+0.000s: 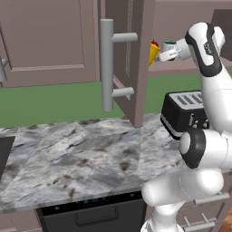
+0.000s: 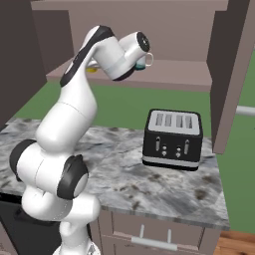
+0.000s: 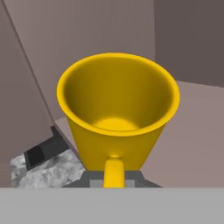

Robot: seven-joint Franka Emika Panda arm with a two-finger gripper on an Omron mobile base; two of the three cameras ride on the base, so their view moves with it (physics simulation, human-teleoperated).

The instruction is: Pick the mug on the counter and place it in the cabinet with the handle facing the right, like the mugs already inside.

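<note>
Hand view: the mug (image 3: 118, 109) sits directly in front of the camera with its open mouth toward the lens and the handle (image 3: 113, 173) at the bottom, over the cabinet (image 3: 192, 131) shelf; the gripper's finger state cannot be determined. In the left base view, the mug (image 1: 154, 52) is raised at shelf level beside the open cabinet door (image 1: 136, 54), well above the counter (image 1: 81, 149) and the toaster (image 1: 183, 111). A white-and-teal mug (image 1: 168, 45) stands on the shelf just behind it.

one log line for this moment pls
phase: placing | mug: held up at open cabinet, above shelf | handle: toward hand camera | gripper: shut on mug | counter: toaster only
</note>
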